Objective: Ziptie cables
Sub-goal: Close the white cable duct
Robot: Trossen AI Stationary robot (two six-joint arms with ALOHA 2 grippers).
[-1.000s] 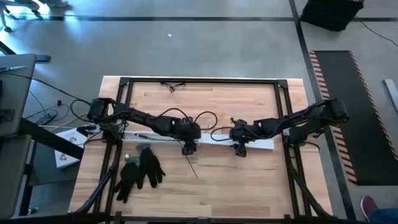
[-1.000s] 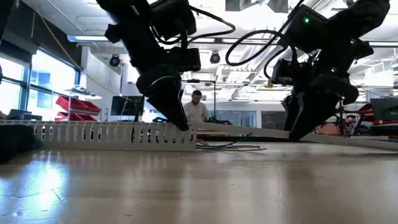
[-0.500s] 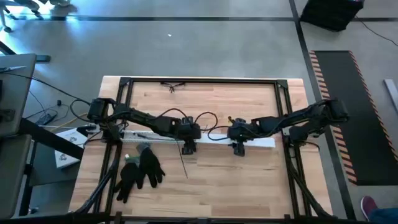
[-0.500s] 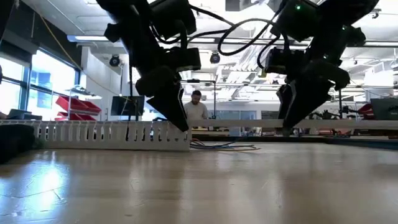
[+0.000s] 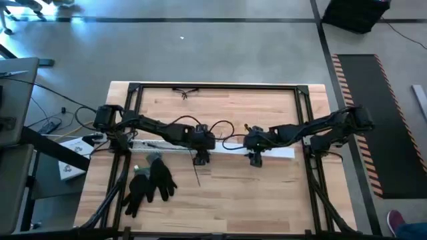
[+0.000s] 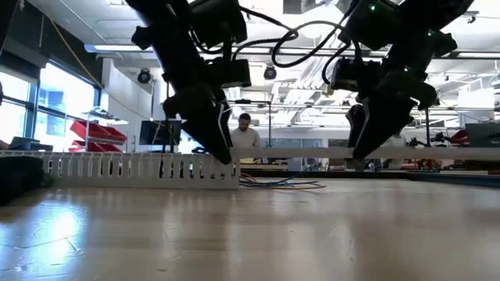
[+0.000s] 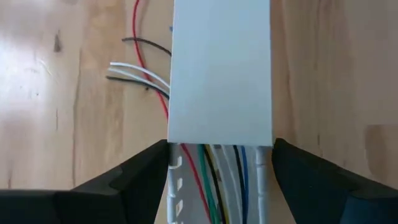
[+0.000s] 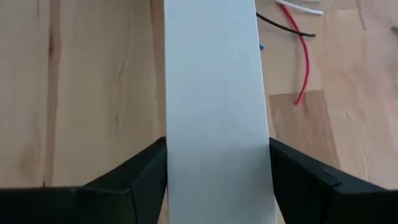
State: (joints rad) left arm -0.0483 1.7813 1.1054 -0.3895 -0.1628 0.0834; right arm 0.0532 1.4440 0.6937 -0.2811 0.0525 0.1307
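Note:
A white slotted channel (image 6: 141, 169) lies on the table's left half, with thin red, green, black and white cables (image 7: 214, 186) inside it. More of the cables (image 6: 281, 184) trail onto the wood past its open end. My left gripper (image 5: 201, 159) is shut on that end. My right gripper (image 5: 256, 160) is shut on a flat white cover strip (image 6: 422, 154), raised off the table. The strip's left end (image 7: 221, 74) hangs over the channel's end. My left gripper (image 7: 221, 152) pinches the slotted channel's two side walls (image 7: 173, 167) at its open end between its two fingers. The fingers come from above, pointing down, and lie across the channel, which rests on the table. My right gripper (image 8: 217, 152) pinches the cover strip's two long edges (image 8: 171, 155) between its two fingers, from above and across the strip. The strip hangs about level, clear of the table, at about the height of the channel's top.
A pair of black gloves (image 5: 150, 181) and a small green object (image 5: 140, 170) lie near the left front. A thin dark strip (image 5: 197, 177) stands up from the channel by the left gripper. Loose wire ends (image 8: 298, 37) lie on the wood beside the cover. Black frame rails (image 5: 213, 86) border the table.
My right gripper has moved up and slightly toward the table's left edge with the cover strip. The strip lay slanted near the table a second ago and now hangs level above it. My left gripper has stayed on the channel's end.

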